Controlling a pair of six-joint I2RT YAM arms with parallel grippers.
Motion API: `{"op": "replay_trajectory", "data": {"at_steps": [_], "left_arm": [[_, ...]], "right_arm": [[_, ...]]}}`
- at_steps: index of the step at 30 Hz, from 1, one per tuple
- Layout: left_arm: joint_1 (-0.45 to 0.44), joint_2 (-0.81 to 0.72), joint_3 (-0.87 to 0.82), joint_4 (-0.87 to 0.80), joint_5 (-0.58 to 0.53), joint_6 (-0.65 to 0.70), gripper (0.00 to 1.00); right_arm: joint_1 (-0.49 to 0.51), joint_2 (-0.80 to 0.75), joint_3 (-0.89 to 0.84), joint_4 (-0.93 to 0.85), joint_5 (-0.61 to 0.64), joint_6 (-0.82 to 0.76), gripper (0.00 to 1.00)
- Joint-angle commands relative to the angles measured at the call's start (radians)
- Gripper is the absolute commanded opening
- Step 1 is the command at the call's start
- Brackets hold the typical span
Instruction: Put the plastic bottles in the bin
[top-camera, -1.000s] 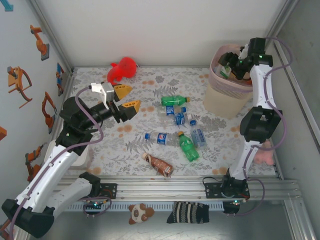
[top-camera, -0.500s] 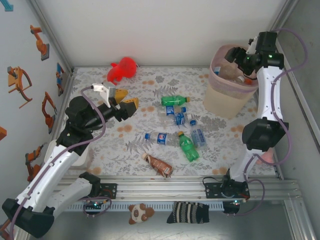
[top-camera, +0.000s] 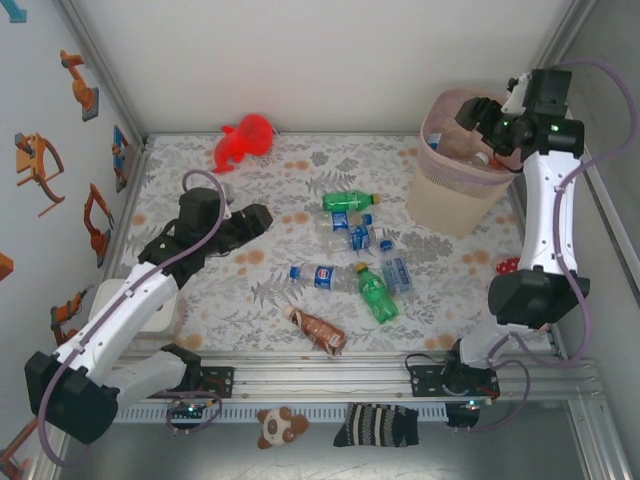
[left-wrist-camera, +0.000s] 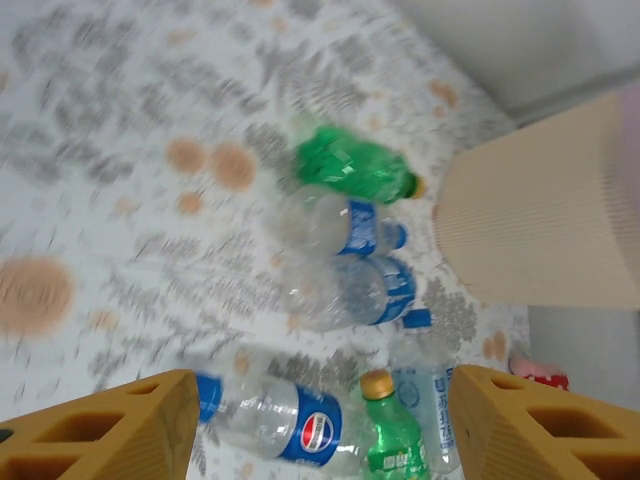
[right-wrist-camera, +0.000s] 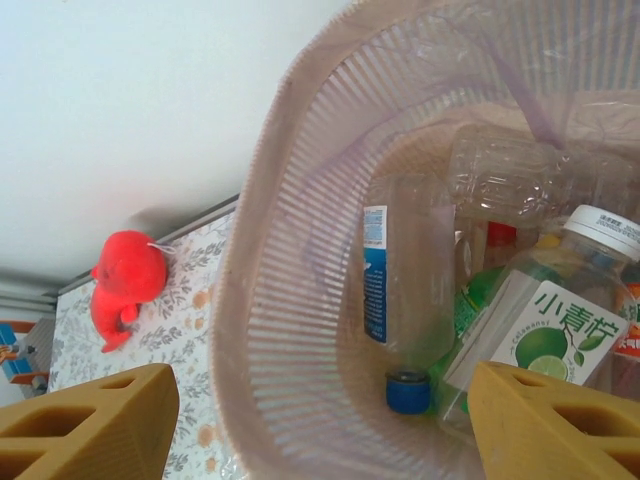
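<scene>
Several plastic bottles lie in a cluster mid-table: two green ones (top-camera: 345, 201) (top-camera: 376, 294), a clear Pepsi bottle (top-camera: 318, 275) and a brown one (top-camera: 318, 330). My left gripper (top-camera: 247, 220) hangs open left of the cluster. Its wrist view looks down on the Pepsi bottle (left-wrist-camera: 290, 425) and a gold-capped green bottle (left-wrist-camera: 390, 440), with nothing between the yellow fingers (left-wrist-camera: 100, 430). My right gripper (top-camera: 482, 115) is open above the bin (top-camera: 455, 190). Inside the bin (right-wrist-camera: 270, 300) lie several bottles, among them a clear blue-capped one (right-wrist-camera: 400, 270) and a lime-labelled one (right-wrist-camera: 545, 330).
A red plush toy (top-camera: 245, 140) sits at the back left by the wall. A white box (top-camera: 140, 305) lies under the left arm. Soft toys (top-camera: 280, 425) and a striped sock (top-camera: 375, 425) rest on the front ledge. Walls close in on three sides.
The left arm has folded down and forward, bringing its gripper low toward the bottles. The right gripper has drawn back to the right over the bin.
</scene>
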Motion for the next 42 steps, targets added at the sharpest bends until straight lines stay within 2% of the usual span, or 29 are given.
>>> {"op": "replay_trajectory", "data": {"at_steps": [1, 7, 11, 19, 34, 42], "left_arm": [[0.001, 0.016, -0.025, -0.142, -0.016, -0.279, 0.64], [-0.045, 0.036, -0.065, -0.291, -0.025, -0.512, 0.62], [-0.108, 0.072, -0.093, -0.308, -0.010, -0.611, 0.61], [-0.239, 0.239, -0.081, -0.307, 0.057, -0.699, 0.63], [-0.281, 0.375, -0.168, -0.136, 0.191, -0.755, 0.66], [-0.304, 0.413, -0.223, -0.041, 0.221, -0.817, 0.60]], "right_arm": [[0.005, -0.049, -0.027, 0.035, -0.018, 0.005, 0.75], [0.007, -0.090, -0.069, 0.055, -0.028, 0.014, 0.75], [0.008, -0.108, -0.092, 0.074, -0.036, 0.022, 0.74], [0.009, -0.127, -0.112, 0.075, -0.042, 0.021, 0.74], [0.009, -0.162, -0.151, 0.077, -0.049, 0.016, 0.73], [0.009, -0.180, -0.163, 0.073, -0.045, 0.008, 0.72]]}}
